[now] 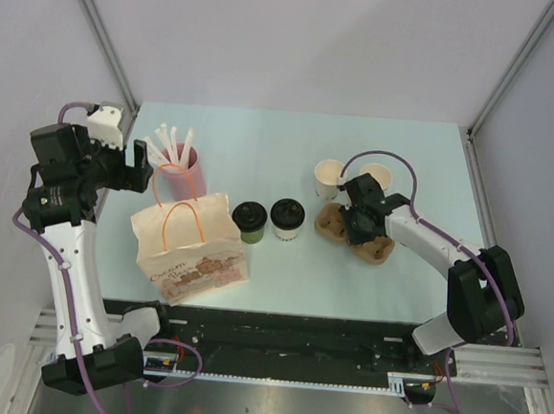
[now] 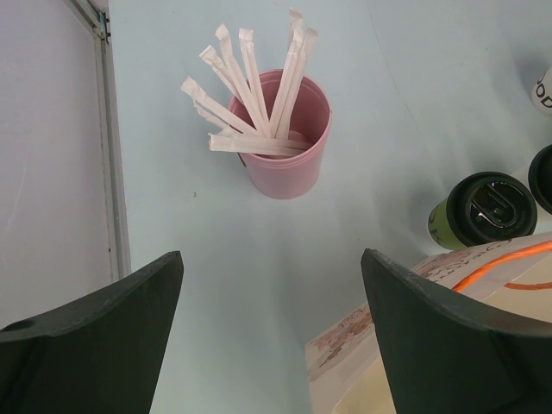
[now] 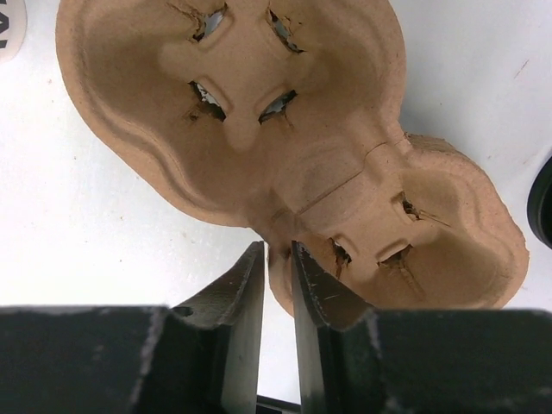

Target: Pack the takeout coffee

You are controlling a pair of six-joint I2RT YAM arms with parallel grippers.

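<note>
Right wrist: claw apparently astride tray

Lighting and image quality, three views

Light is even, diffuse and bright, from overhead. Top view: the table reads pale, with short soft shadows beside the paper bag. Left wrist view: left gripper fingers are dark and soft-focus at the frame bottom, with slight glare on the black lid. Right wrist view: the pulp tray is sharp and gently shaded in its wells, and the white surface is nearly overexposed
</note>
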